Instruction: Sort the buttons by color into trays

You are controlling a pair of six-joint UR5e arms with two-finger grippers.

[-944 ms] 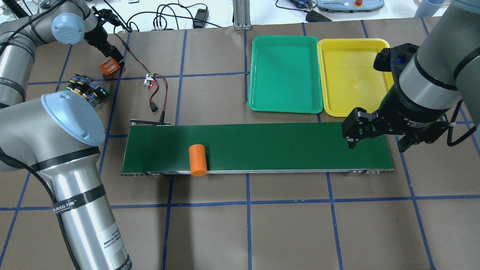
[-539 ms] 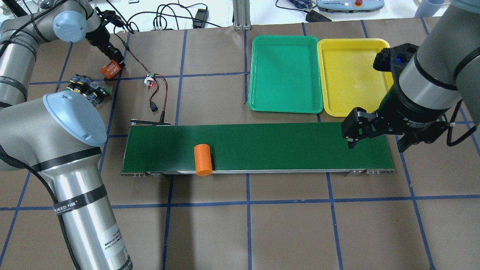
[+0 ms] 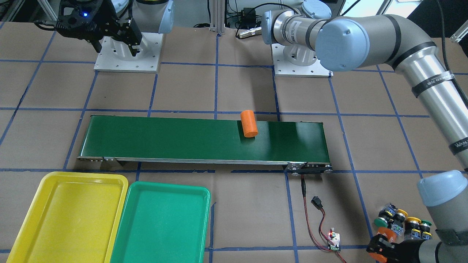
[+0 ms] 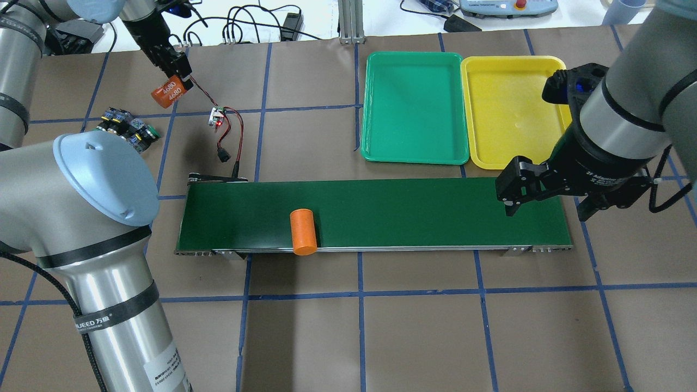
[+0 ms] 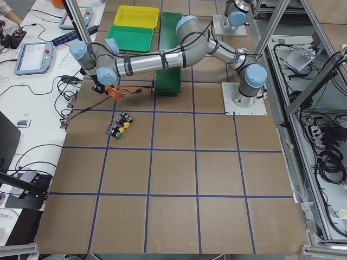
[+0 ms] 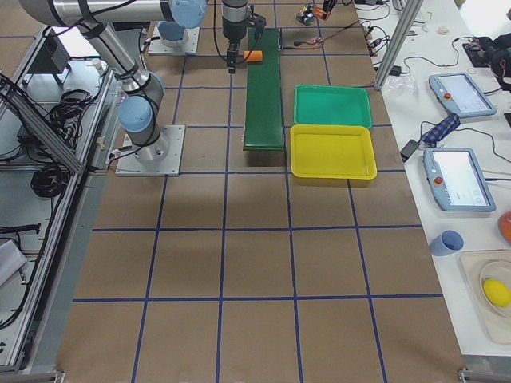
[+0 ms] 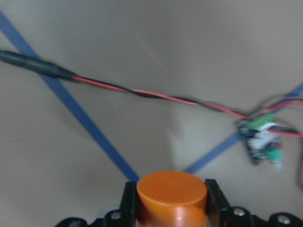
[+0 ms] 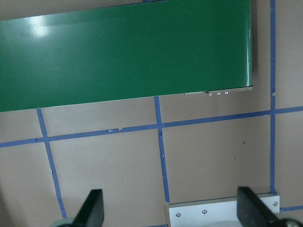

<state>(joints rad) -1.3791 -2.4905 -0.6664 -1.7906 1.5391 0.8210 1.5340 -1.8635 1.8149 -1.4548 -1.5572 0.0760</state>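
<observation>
Nearest, brown paper-covered table [image 4: 359, 337] gridded with blue tape. Then a long dark-green conveyor belt [image 4: 408, 212] running left to right. On it, left of centre and at the near edge, 1 plain orange plastic cylinder [image 4: 303, 232] lying on its side.

Over the belt's right end, the black 2-finger right gripper [image 4: 547, 211], hovering, spread wide and gripping nothing. In its wrist view, only the belt's end, tape lines and a white metal plate [image 8: 213, 210] between the 2 fingers [image 8: 92, 210].

Beyond the belt on the right, 2 shallow rectangular plastic trays side by side with rims touching: the green tray [image 4: 415, 109] on the left, the yellow tray [image 4: 509, 109] on the right.

Beyond the belt on the left, 4 small push-button switches [image 4: 126, 129] with black bodies, 2 yellow-capped and 2 green-capped. Bunched together on the table, well apart from both trays.

Farther out, a small circuit board [image 4: 218, 115] with a red light and twisted red-black wires leading toward the belt's left end.

Farthest, near the table's back edge, the black left gripper [image 4: 181, 76], clenched on a second orange cylinder marked "4680" [image 4: 167, 91]. Held tilted, beyond the switches and left of the board. From the wrist camera, round end wedged between both fingers, wire and board lying beyond it.
</observation>
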